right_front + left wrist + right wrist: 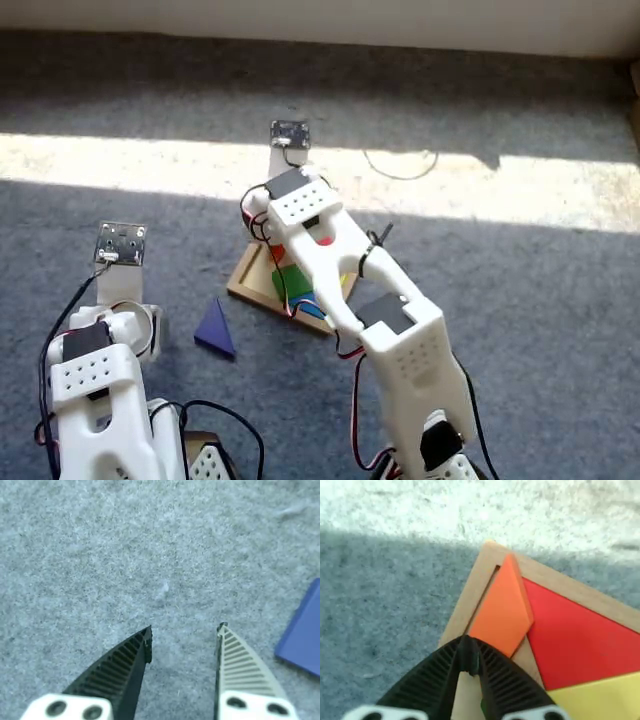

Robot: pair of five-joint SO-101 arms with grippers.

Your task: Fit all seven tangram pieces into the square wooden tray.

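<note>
While arm [330,260] over tray [248,285], triangle [215,328] aside.

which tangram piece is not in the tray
The blue triangle: it lies on the carpet beside the wooden tray, while the orange piece, red piece, yellow piece and green piece are on the tray.

Carpet [150,540] fuzzy cloth. Tray [470,594] smooth wood. Orange piece [502,607] smooth, matt. Left end effector [184,628] ribbed plastic.
</note>
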